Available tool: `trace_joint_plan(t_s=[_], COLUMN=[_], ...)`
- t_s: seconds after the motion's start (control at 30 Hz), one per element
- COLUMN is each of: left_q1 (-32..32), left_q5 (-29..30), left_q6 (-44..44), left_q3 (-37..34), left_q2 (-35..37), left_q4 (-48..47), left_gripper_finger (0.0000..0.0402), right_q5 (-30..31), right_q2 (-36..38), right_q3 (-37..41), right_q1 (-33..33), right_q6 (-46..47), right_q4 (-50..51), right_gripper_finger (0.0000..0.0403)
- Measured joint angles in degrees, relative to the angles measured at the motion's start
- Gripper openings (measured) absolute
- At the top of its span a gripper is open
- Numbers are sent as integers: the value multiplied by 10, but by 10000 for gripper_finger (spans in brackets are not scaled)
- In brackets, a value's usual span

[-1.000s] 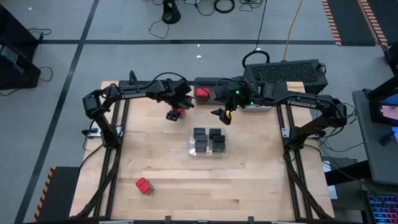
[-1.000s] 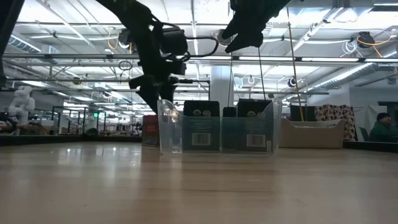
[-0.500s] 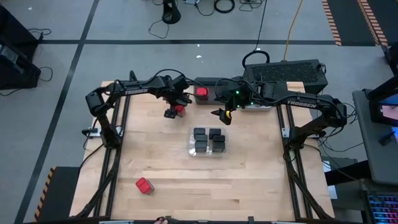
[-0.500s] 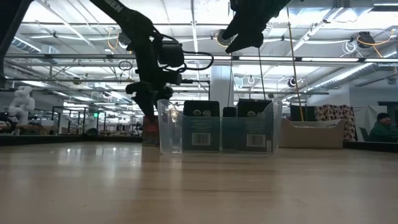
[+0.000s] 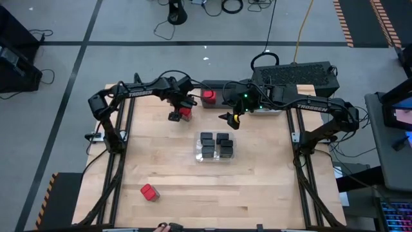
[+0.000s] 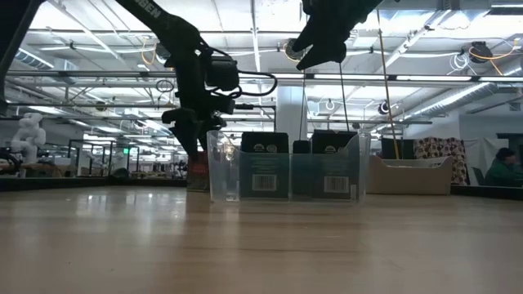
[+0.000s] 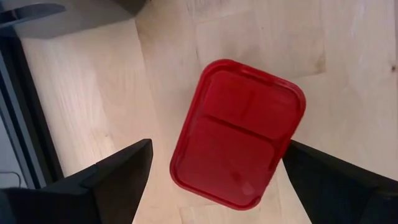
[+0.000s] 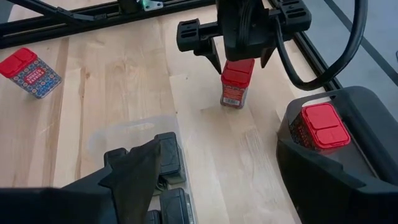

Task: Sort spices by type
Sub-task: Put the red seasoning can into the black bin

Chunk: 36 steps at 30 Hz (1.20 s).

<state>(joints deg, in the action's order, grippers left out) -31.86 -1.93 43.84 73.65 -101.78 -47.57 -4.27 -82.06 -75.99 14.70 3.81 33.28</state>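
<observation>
A red-topped spice (image 8: 237, 82) stands upright on the wood near the table's far edge. My left gripper (image 5: 179, 113) hangs over it, pointing down and open, one finger on each side of the red lid (image 7: 239, 134) with a gap to it. My right gripper (image 5: 230, 118) waits open, high above the table (image 6: 323, 45), with nothing between its fingers. Several black spices (image 5: 215, 145) stand in a clear bin (image 6: 286, 171) at mid-table. Another red-topped spice (image 8: 322, 124) sits in a dark grey bin (image 5: 215, 87) at the far edge. A third (image 5: 149, 192) stands alone near the front left.
The clear bin stands just right of and nearer than the left gripper. A light bin (image 6: 409, 175) shows toward the far right. Arm bases and frame rails (image 5: 119, 148) run down both table sides. Bare wood lies between the clear bin and the table's front edge.
My left gripper has gone a little toward the table's far edge and sunk over the red-topped spice, rolling slightly. Its fingers now flank the lid. It has stayed open.
</observation>
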Motion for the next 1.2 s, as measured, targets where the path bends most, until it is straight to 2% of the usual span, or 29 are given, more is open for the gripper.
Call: trace_joint_plan(t_s=[0.47, 0.77, 1.07, 1.2], left_q1=[0, 0, 0, 0], left_q5=[-24, -24, -23, -23], left_q6=[-6, -14, -15, -16], left_q3=[0, 0, 0, 0], left_q2=[0, 0, 0, 0], left_q4=[0, 2, 5, 5], left_gripper_finger=[358, 292, 279, 255], right_q5=[0, 0, -5, -5], right_q2=[0, 0, 0, 0], right_q3=[0, 0, 0, 0], right_q1=[0, -2, -2, -2], right_q6=[10, 15, 26, 26], right_q4=[0, 0, 1, 8], right_gripper_finger=[302, 302, 302, 302])
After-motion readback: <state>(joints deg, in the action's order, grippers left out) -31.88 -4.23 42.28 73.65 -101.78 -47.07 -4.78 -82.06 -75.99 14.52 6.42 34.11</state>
